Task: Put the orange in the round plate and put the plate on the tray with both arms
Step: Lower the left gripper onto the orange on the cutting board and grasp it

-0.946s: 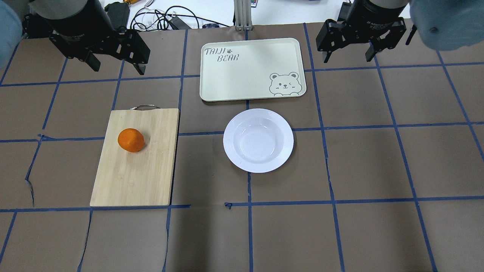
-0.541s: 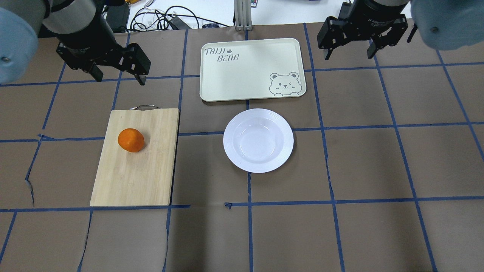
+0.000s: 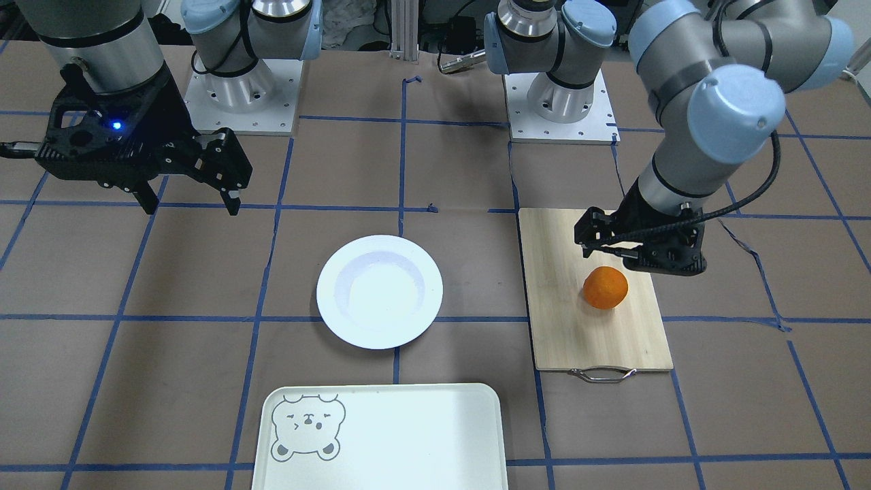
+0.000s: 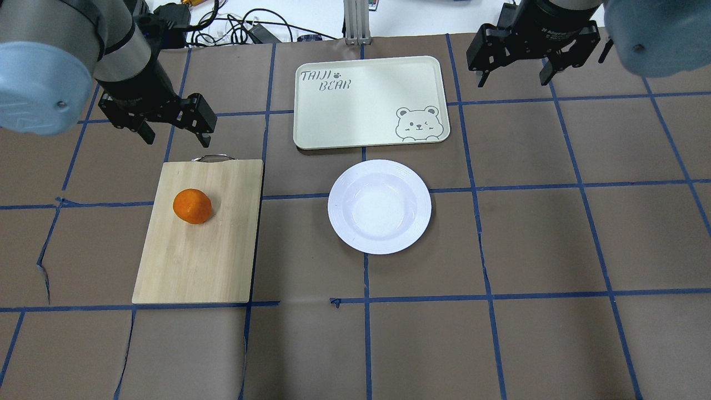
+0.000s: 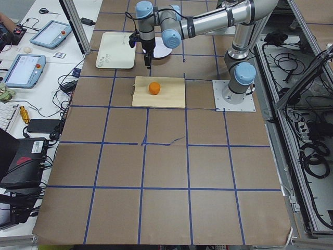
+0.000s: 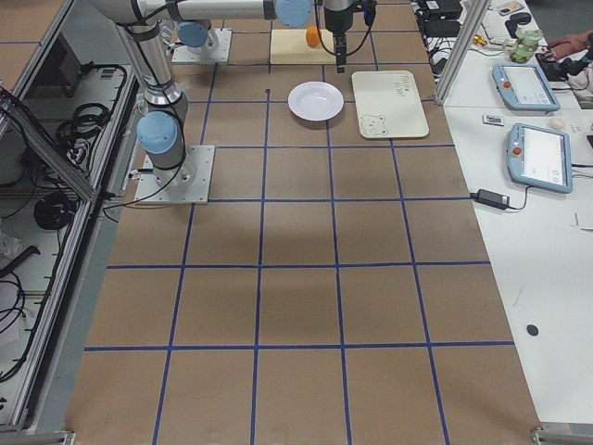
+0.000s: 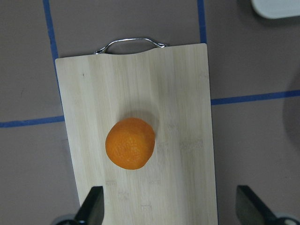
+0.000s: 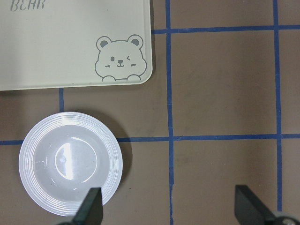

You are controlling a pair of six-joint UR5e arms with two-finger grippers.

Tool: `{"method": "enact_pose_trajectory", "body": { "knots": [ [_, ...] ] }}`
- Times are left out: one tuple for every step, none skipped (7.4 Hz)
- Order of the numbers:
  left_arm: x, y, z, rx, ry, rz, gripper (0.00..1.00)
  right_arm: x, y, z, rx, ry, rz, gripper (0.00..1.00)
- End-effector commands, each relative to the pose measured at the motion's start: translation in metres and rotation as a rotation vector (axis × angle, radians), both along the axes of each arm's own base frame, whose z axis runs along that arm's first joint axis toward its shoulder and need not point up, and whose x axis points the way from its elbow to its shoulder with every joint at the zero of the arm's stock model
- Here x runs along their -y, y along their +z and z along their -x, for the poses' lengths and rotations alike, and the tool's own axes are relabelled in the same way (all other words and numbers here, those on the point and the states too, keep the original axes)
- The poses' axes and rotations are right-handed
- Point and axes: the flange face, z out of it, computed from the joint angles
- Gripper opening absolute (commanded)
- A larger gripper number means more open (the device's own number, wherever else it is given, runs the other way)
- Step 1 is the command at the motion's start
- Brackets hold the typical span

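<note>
**Exterior front-facing.**
- Orange (image 3: pixel 605 287): rests near the middle of a bamboo cutting board (image 3: pixel 578 333). The board's metal handle (image 3: pixel 602 373) is at the end away from the robot.
- Round plate (image 3: pixel 328 299): flat on the brown table (image 3: pixel 136 354), well apart from the board.
- Tray (image 3: pixel 408 435): just beyond the plate from the robot and not touching it. A bear face (image 3: pixel 307 427) is printed in one corner.
- Left gripper (image 3: pixel 636 262): raised over the board, clear of the orange, fingers spread and released.
- Right gripper (image 3: pixel 192 206): raised over bare table, well apart from the plate, fingers spread and released.

**Overhead exterior.**
- The board lies to the left and the plate to the right of it. The tray lies directly past the plate, with a narrow strip of table between them.
- Both grippers show two separated fingertips, gripping nothing.

**Exterior left.**
- The near arm's gripper hangs above the board, on the tray side of the orange.

**Exterior right.**
- The plate and tray lie side by side and apart.
- The orange shows small at the top edge; its contact with the board cannot be told from here.

**Left wrist-mounted.**
- The orange sits on the board below the camera, with the handle at the top of the picture.
- The two fingertips stand far apart at the bottom edge, with the orange nearer the left one.

**Right wrist-mounted.**
- The plate is at lower left, and the tray's bear corner is above it.
- The fingertips are spread wide.
</note>
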Motion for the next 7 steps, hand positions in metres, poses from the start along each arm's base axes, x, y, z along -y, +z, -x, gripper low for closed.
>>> {"method": "enact_pose_trajectory", "body": {
  "knots": [
    [-0.002, -0.074, -0.029, -0.025, -0.044, -0.086, 1.00, -0.001, 0.001, 0.001, 0.001, -0.002, 0.000, 1.00],
    [0.006, -0.091, -0.039, -0.030, -0.088, -0.089, 1.00, 0.000, 0.001, 0.001, 0.001, -0.004, 0.002, 1.00],
    [0.008, -0.110, -0.039, -0.038, -0.090, -0.119, 1.00, 0.000, 0.001, 0.001, 0.001, -0.004, 0.000, 1.00],
    [0.011, -0.122, -0.041, -0.029, -0.111, -0.138, 1.00, -0.001, 0.000, 0.001, 0.002, -0.005, -0.001, 1.00],
    [0.013, -0.132, -0.042, -0.033, -0.118, -0.153, 0.93, -0.001, -0.001, 0.001, 0.005, -0.022, -0.008, 1.00],
    [0.012, -0.138, -0.041, -0.033, -0.121, -0.165, 0.65, -0.001, -0.001, 0.001, 0.005, -0.023, -0.008, 1.00],
    [0.014, -0.137, -0.042, -0.032, -0.121, -0.162, 0.36, -0.001, -0.001, 0.001, 0.005, -0.025, -0.011, 1.00]
  ]
}}
